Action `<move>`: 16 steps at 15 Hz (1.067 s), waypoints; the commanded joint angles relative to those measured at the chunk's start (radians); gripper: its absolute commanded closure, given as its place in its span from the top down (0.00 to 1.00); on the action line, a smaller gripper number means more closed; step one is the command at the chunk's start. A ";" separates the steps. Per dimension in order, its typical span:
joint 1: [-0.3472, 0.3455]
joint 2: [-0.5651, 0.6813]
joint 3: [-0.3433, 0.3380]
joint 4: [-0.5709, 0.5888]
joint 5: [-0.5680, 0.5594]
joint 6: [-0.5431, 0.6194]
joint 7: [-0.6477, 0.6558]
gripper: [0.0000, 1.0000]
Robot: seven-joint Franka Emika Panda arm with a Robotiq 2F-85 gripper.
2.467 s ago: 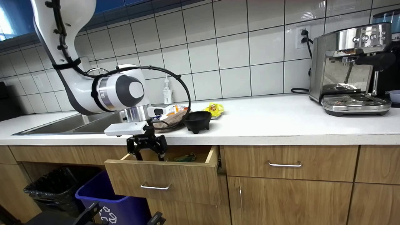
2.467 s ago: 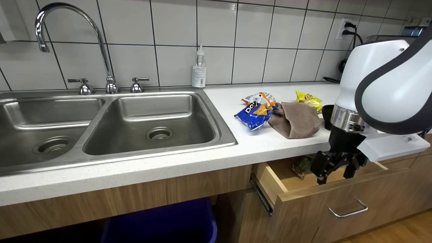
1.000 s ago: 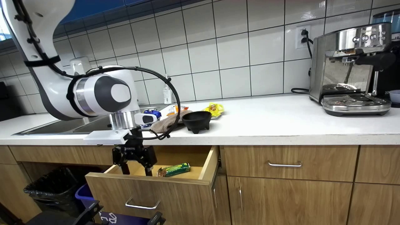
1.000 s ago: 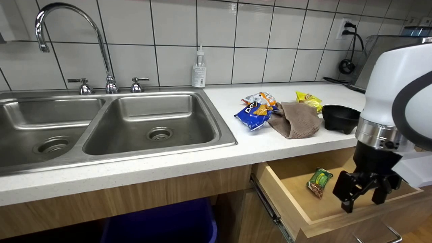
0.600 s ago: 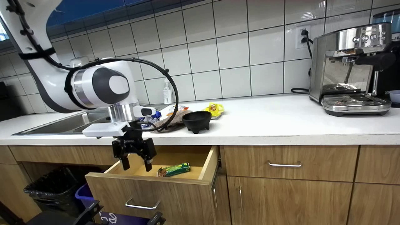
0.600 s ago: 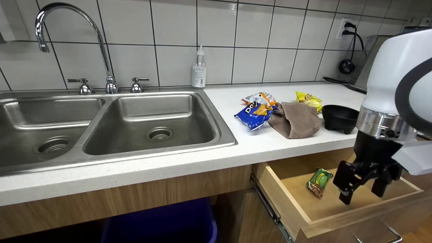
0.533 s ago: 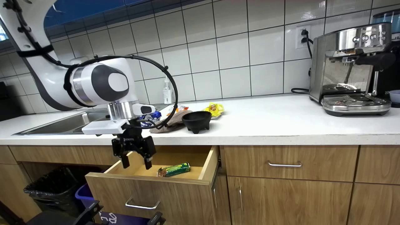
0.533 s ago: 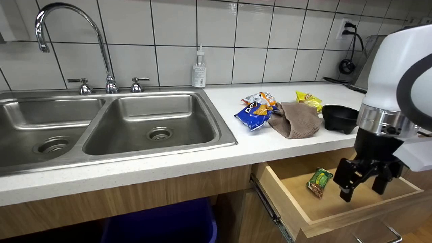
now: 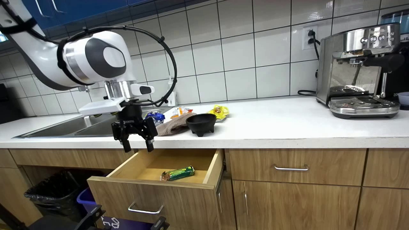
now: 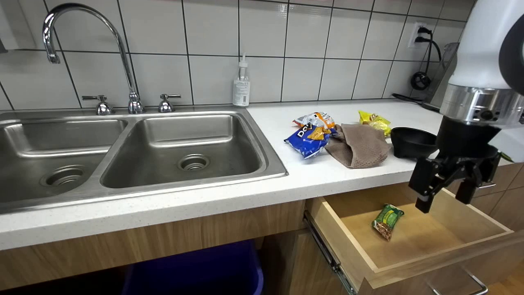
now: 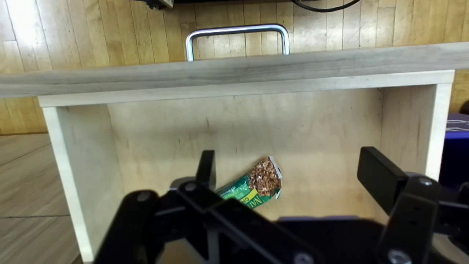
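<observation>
Countertop edge (image 9: 271, 142) near, spread end effector (image 9: 138, 149) hangs clear above drawer rim (image 9: 214, 169).

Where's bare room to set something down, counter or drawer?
On the counter, the broad stretch between yellow bag and coffee machine. In the drawer, between green packet and front panel. Crowded: around the brown towel, with blue bag and black bowl close by.

Brown cloth (image 10: 360, 149) between a blue chip bag (image 10: 307, 141) and a black bowl (image 10: 411, 143)
</observation>
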 commanded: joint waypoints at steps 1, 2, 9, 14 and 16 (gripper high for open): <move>-0.018 -0.050 0.021 0.062 -0.015 -0.115 -0.007 1.00; -0.018 -0.052 0.021 0.080 -0.015 -0.133 -0.014 1.00; -0.012 -0.015 0.021 0.221 -0.017 -0.186 -0.100 1.00; -0.007 0.055 0.027 0.326 -0.015 -0.177 -0.133 1.00; -0.005 0.087 0.031 0.367 -0.015 -0.175 -0.139 1.00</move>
